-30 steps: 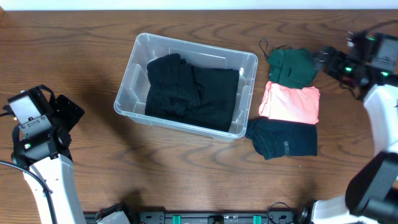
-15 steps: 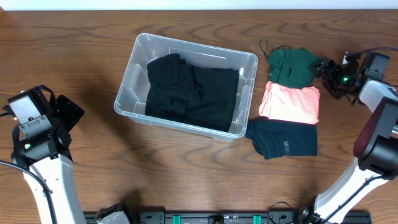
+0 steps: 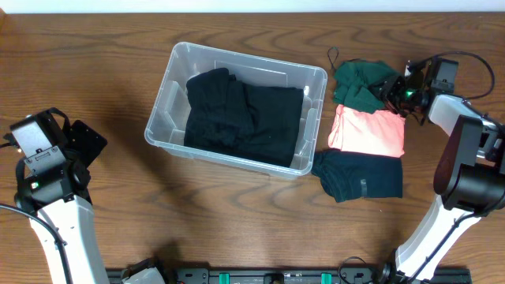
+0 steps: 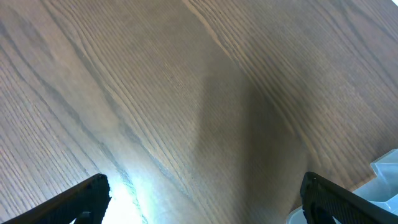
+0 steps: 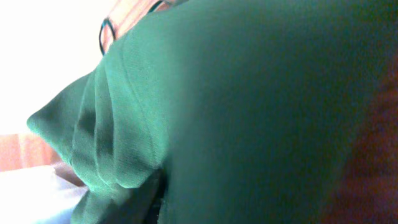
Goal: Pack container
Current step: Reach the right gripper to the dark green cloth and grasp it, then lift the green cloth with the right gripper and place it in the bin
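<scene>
The clear container [image 3: 237,55] stands left of centre and holds folded black clothes [image 3: 245,114]. To its right lies a green garment [image 3: 359,83], bunched up at the far end of a row. My right gripper [image 3: 397,89] is at that garment's right edge, closing on its fabric. Green cloth [image 5: 249,93] fills the right wrist view and hides the fingers. My left gripper [image 3: 79,142] hangs open over bare table at the far left, its dark fingertips [image 4: 87,196] wide apart with nothing between them. A corner of the container [image 4: 385,171] shows at the right edge of the left wrist view.
A folded pink garment [image 3: 367,132] lies just nearer than the green one, and a dark teal garment [image 3: 359,175] nearer still, both close to the container's right wall. A thin black loop [image 3: 334,57] lies behind the green garment. The table's back edge runs along the top.
My right arm swung in from the far right to the green garment and its jaws are closing on the cloth, which bunched and shifted left. The left arm has not moved.
</scene>
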### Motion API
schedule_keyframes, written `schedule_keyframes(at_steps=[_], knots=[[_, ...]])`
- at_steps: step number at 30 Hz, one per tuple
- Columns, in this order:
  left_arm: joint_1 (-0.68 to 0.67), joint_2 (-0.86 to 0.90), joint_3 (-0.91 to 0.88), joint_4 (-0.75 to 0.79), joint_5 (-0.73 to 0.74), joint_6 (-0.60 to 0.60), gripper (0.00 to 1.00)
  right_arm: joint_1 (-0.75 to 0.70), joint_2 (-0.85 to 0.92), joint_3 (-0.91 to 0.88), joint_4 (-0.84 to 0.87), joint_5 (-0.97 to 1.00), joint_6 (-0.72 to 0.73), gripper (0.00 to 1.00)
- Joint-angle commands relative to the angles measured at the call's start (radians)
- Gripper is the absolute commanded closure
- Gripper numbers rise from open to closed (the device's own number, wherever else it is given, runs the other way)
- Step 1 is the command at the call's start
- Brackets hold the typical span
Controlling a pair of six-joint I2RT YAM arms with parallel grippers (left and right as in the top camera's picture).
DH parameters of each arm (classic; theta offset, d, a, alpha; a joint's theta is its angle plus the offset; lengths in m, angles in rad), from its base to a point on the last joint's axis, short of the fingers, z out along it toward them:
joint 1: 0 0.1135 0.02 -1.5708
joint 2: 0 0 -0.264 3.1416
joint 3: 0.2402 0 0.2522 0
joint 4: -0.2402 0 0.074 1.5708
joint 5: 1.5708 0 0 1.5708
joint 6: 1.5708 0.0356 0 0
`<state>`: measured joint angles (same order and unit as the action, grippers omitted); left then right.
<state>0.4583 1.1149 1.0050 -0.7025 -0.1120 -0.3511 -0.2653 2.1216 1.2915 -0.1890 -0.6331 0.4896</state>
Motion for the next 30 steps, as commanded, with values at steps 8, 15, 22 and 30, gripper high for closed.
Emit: schedule_keyframes(at_steps=[8, 15, 22, 30], knots=[[0.006, 0.003, 0.007, -0.001, -0.012, -0.002, 0.02, -0.009, -0.356, 0.003, 0.105, -0.394, 0.061, 0.98], [0.006, 0.003, 0.007, -0.001, -0.012, -0.002, 0.02, 0.12, -0.568, 0.003, 0.164, -0.472, 0.146, 0.99], [0.006, 0.003, 0.007, -0.001, -0.012, -0.002, 0.02, 0.378, -0.59, 0.001, 0.163, -0.354, 0.146, 0.99], [0.006, 0.003, 0.007, -0.001, -0.012, -0.002, 0.02, 0.628, -0.476, 0.0, -0.014, 0.155, 0.146, 0.99]])
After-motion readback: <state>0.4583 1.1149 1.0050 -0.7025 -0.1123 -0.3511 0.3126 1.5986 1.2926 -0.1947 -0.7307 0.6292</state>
